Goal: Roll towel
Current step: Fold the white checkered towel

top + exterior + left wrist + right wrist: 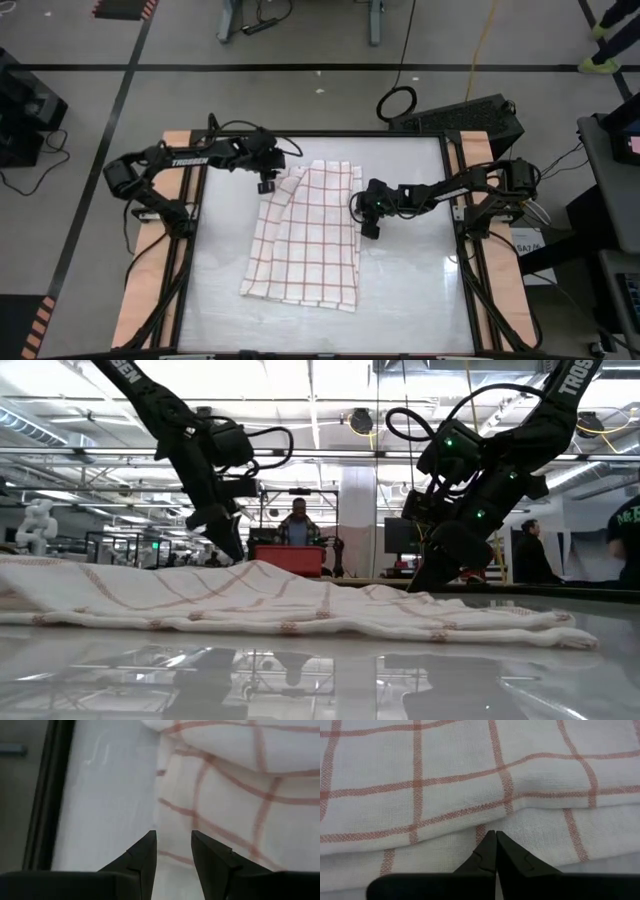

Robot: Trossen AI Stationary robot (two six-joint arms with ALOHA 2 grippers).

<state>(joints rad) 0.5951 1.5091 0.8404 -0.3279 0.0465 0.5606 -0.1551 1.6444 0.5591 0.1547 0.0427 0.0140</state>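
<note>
So here's where we're at: the towel (305,235) is lying mostly flat in the middle of the desk (410,290), folded over on itself lengthwise so it's more of a long strip than a square. That makes sense to us, since a narrower strip is easier to roll evenly. No roll has started yet as far as we can see; both short ends look flat, though the far end is a bit rumpled with a fold flopped over near the left corner.

Our left gripper (266,185) is hovering over that far left corner, right at the towel's edge. Its fingers (145,855) stand narrowly apart with nothing between them, and the wrist view shows cloth edge and bare desk underneath. We'd guess it's lined up there to pinch the edge.

Our right gripper (368,230) is over on the towel's right long edge, about midway along. Its fingers (487,852) are pressed fully together, empty, tips pointing down at a ridge in the fold. In the low view it seems to be down at cloth level, so we reckon it's either pinning or smoothing that side, but we can't tell if it's actually touching.

Some people are standing around in the room behind, well away from the desk.
</note>
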